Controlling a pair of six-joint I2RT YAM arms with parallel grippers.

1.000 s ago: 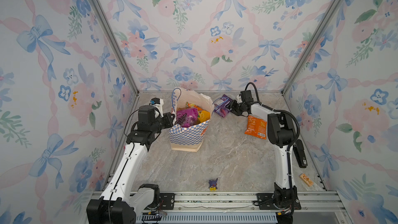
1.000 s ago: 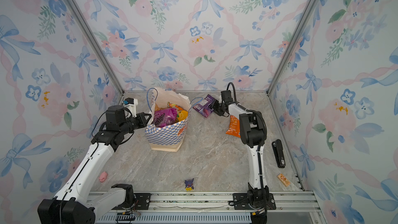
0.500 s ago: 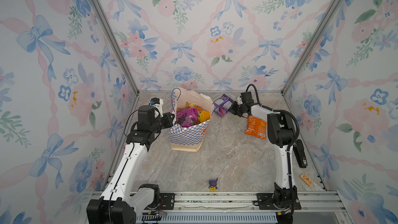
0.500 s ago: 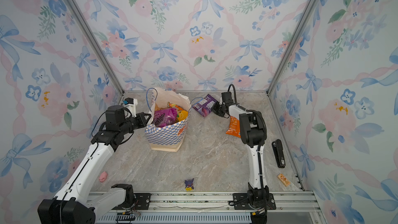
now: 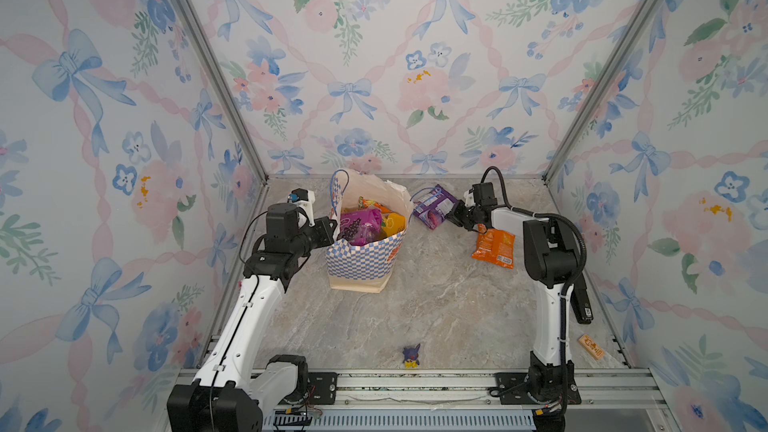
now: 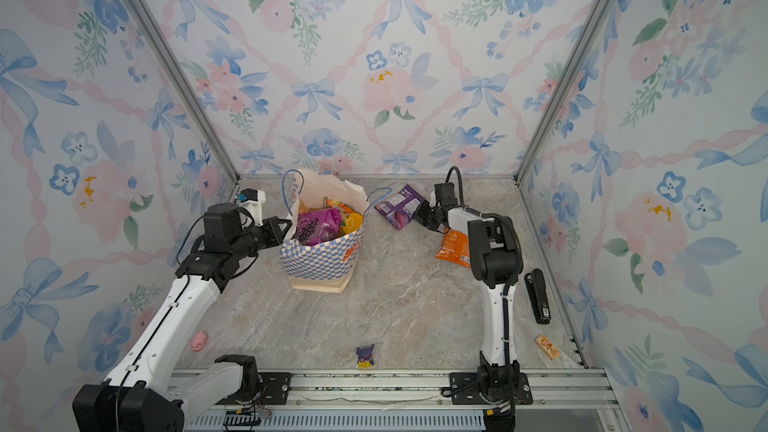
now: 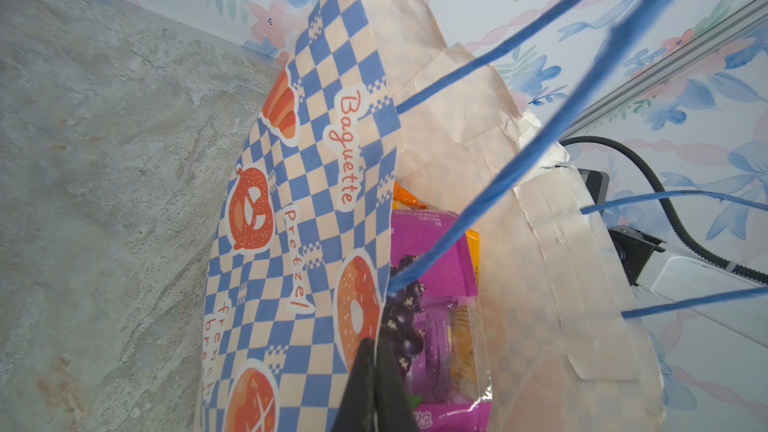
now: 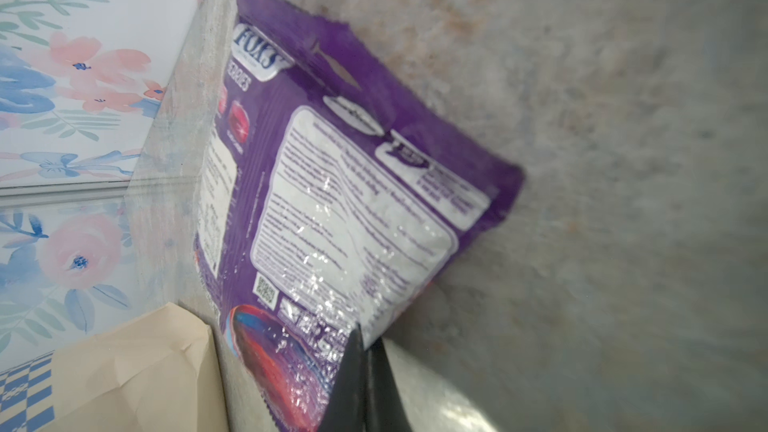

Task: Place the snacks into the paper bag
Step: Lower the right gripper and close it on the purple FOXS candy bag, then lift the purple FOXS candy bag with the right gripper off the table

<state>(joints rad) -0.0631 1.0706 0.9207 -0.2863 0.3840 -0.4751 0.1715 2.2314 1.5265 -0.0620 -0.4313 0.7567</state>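
Right gripper (image 8: 360, 342) pinches the purple FOX'S packet (image 8: 353, 184) beside the paper bag (image 5: 361, 261); left gripper (image 7: 375, 353) clamps its rim. My right arm (image 5: 548, 251) half-hides an orange packet (image 5: 494, 249) on marbled tabletop (image 5: 415, 317), floral walls (image 5: 374, 56) around.

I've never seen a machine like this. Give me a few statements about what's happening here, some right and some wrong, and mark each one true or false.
1. The right end effector is shut on the purple packet. True.
2. The paper bag lies flat on its side. False: it stands upright, and the left end effector pinches its rim.
3. An orange packet lies on the table, outside the bag. True.
4. The bag is empty. False: a magenta packet and others show inside it.
5. The purple figurine sits in the bag. False: it stands on the table, well apart from the bag.
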